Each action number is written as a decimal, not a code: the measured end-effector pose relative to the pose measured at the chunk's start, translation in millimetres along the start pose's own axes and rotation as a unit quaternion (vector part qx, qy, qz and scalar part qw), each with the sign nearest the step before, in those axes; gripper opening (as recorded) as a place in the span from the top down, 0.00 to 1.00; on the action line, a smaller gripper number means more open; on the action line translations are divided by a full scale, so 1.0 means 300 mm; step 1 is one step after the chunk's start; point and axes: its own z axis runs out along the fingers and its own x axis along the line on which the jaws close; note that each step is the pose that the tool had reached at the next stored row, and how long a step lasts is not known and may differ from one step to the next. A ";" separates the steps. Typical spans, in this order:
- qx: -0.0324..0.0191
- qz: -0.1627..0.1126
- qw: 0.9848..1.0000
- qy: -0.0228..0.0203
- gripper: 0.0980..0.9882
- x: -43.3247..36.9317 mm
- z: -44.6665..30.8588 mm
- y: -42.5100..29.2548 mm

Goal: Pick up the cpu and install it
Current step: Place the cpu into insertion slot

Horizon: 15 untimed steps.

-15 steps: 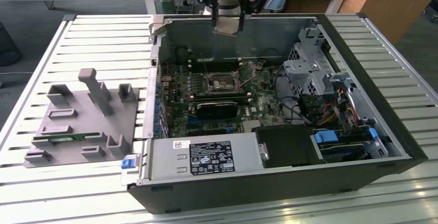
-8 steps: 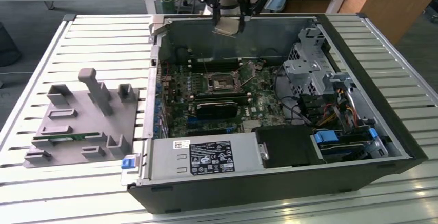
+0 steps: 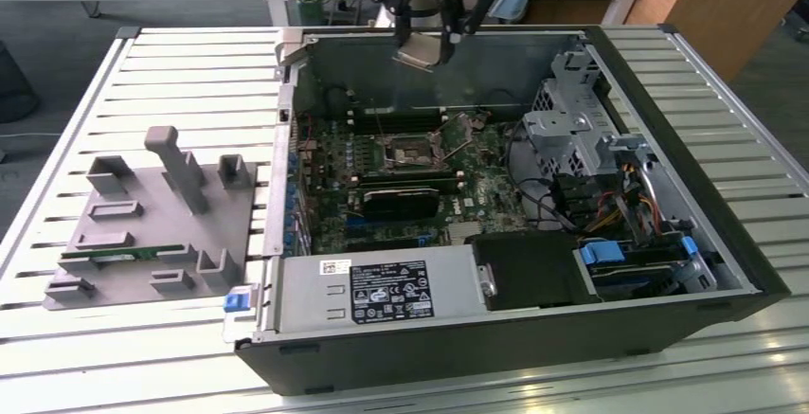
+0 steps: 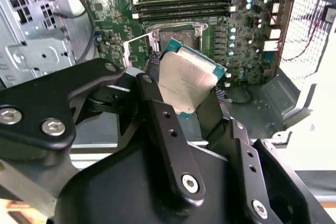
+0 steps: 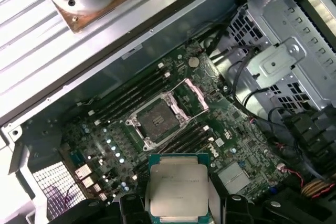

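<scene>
The cpu point(image 3: 422, 55), a flat square chip with a silver-grey top plate, hangs tilted in my gripper point(image 3: 427, 46) above the inside of the open computer case point(image 3: 708, 234). In both wrist views the black fingers point(image 4: 157, 103) are shut on the cpu's point(image 4: 186, 81) two opposite edges. The mainboard's cpu socket point(image 3: 411, 155) lies below with its metal frame swung open and its seat bare. The first wrist view has the cpu point(image 5: 177, 188) in the gripper point(image 5: 178, 205), offset from the socket point(image 5: 156, 120).
On the slatted table point(image 3: 189, 73), to the case's left in the exterior view, a grey plastic holder block point(image 3: 152, 234) carries a green memory stick point(image 3: 120, 253). Inside the case are the power supply point(image 3: 379, 291), drive cage point(image 3: 575, 120), cables point(image 3: 607, 215) and a black card point(image 3: 404, 198).
</scene>
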 end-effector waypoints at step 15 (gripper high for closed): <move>0.001 0.134 0.991 -0.012 0.51 0.000 0.009 -0.001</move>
